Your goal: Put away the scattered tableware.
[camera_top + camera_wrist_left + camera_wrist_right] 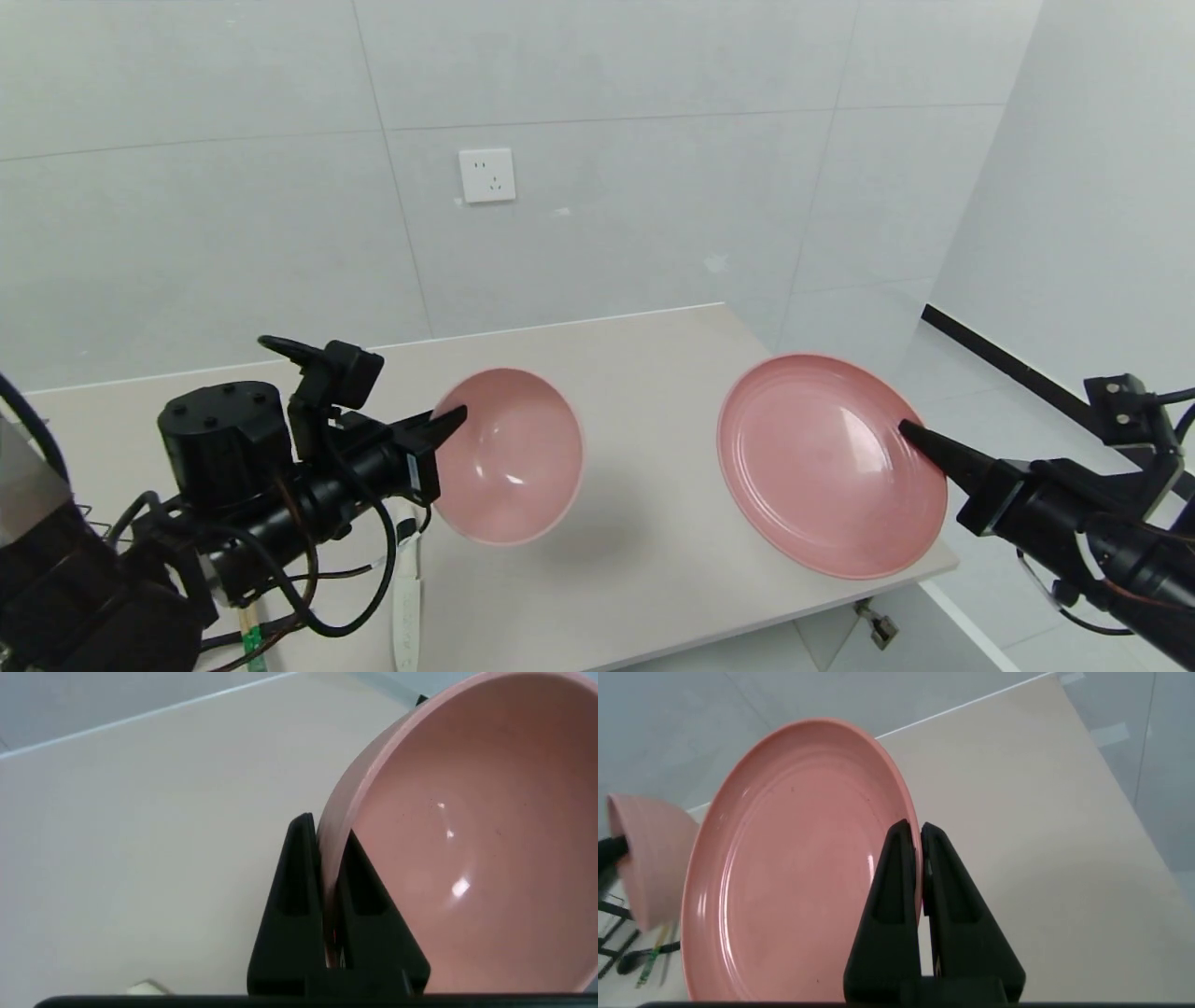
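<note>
A pink bowl hangs tilted above the beige table, its opening facing me. My left gripper is shut on the bowl's left rim; the left wrist view shows the rim of the bowl pinched between the two black fingers of that gripper. A pink plate is held tilted over the table's right end. My right gripper is shut on its right rim. In the right wrist view the plate stands on edge in this gripper, with the bowl farther off.
The table's right edge lies just below the plate, with floor beyond. A white tiled wall with a socket stands behind the table. Cables and a wire rack sit near the left arm. Utensils lie on the table by the left arm.
</note>
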